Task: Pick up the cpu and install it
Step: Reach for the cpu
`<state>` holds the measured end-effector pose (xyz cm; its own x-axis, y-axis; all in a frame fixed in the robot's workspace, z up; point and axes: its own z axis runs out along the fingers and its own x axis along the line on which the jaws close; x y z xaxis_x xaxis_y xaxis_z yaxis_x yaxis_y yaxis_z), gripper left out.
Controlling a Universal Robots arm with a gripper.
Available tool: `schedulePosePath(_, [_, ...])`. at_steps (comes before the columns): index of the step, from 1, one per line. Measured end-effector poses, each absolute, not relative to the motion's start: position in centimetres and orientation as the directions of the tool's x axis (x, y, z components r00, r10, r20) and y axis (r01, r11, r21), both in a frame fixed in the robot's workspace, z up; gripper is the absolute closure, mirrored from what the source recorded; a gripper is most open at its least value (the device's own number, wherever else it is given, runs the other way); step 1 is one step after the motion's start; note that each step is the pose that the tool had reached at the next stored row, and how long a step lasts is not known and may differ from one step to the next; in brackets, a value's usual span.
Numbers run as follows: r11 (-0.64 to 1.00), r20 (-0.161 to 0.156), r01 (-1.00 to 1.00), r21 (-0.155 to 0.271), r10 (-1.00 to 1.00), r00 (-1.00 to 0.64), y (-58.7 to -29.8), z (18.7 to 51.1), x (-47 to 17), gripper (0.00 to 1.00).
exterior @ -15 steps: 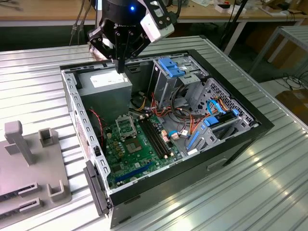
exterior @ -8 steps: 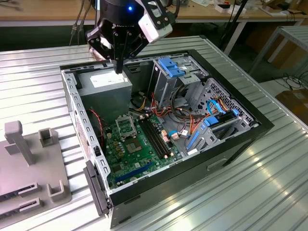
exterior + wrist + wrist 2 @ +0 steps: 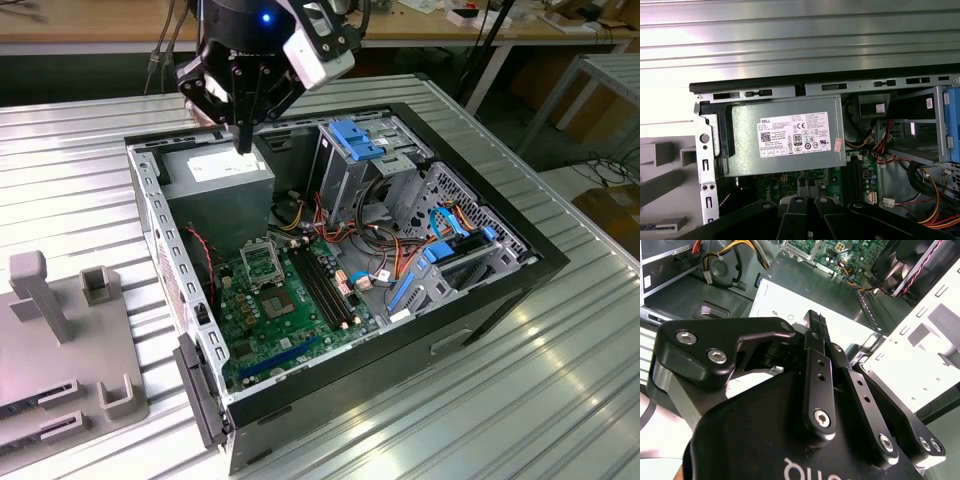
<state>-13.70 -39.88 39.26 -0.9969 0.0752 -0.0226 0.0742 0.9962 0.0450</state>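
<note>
A: How does the claw (image 3: 243,142) stand?

B: It points down into the open case. In the second wrist view its fingers (image 3: 818,360) lie tight together, with no gap at the tips. Whether something thin is pinched between them I cannot tell.

A: What is under it?

B: The grey power supply (image 3: 215,182). The tips hang above its white label and look clear of it.

A: And the cpu?

B: I cannot tell where it is. The black-and-silver socket frame (image 3: 262,263) sits on the green board (image 3: 290,325), just beside the supply and well apart from the claw. I cannot make out what is in its middle.

A: And further out?

B: The computer case (image 3: 540,262) lies on its side, open, on the ribbed metal tabletop (image 3: 80,160). Blue drive brackets (image 3: 360,138) are near the claw, on the exterior view's right. A grey fixture (image 3: 60,330) stands on the tabletop outside the case, at the exterior view's left.
</note>
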Motion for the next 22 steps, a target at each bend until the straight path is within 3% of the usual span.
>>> schedulePosePath(22, [0.996, -0.022, 0.074, 0.045, 0.075, -0.997, -39.89, 39.20, -14.51, 0.89])
